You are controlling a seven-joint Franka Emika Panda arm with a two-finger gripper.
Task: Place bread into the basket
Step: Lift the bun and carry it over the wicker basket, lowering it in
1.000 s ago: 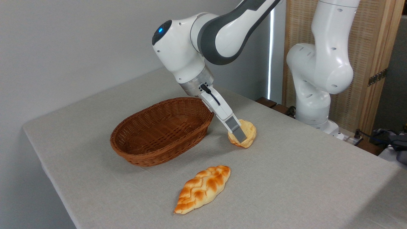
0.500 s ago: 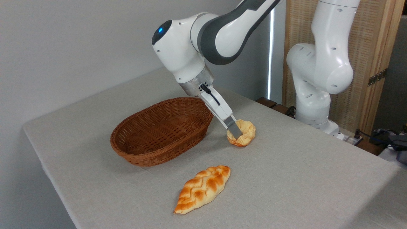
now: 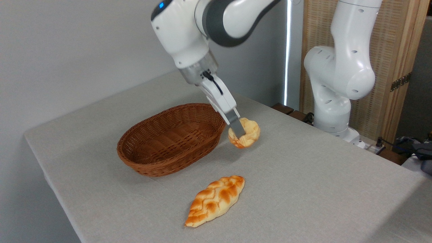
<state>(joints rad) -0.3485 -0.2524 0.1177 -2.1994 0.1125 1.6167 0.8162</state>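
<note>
The bread [image 3: 248,134], a small round golden bun, hangs clear of the table just right of the basket's near-right rim. My gripper [image 3: 241,133] is shut on it, with the near finger [image 3: 236,125] lying across its front; the far finger is hidden behind the bun. The basket [image 3: 170,138], an oval brown wicker one, sits on the table to the left of the bun with nothing inside it.
A longer braided loaf [image 3: 216,199] lies on the grey tablecloth [image 3: 320,182], below the basket. The arm's white base [image 3: 334,101] stands at the back right by a wooden screen. The table's left edge is well away from the basket.
The gripper closed on the bun, then lifted it off the table and carried it up and to the left, towards the basket. The basket and the braided loaf stayed put.
</note>
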